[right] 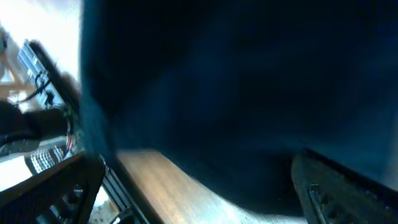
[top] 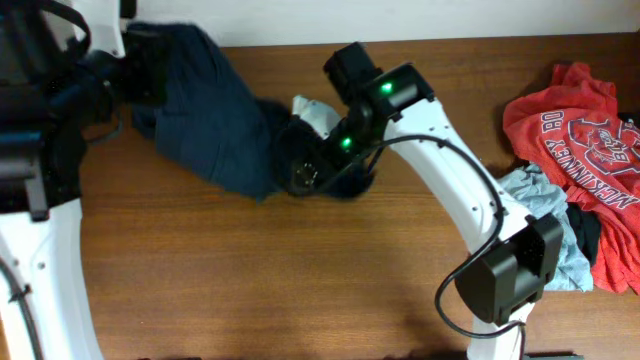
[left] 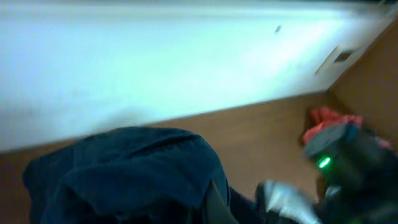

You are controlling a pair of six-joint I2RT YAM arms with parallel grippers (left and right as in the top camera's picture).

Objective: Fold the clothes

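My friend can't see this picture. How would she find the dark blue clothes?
Over the brown wooden table, look toward the far left corner. The dark blue clothes hang there from the left gripper, near the white wall. Unlike the red printed shirt and pale cloth at the right, they are plain navy.

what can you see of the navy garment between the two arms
The navy garment is soft, plain dark blue cloth, crumpled and stretched diagonally over the wooden table. Its upper-left end is bunched at the shut left gripper; its lower-right end lies at the open right gripper.
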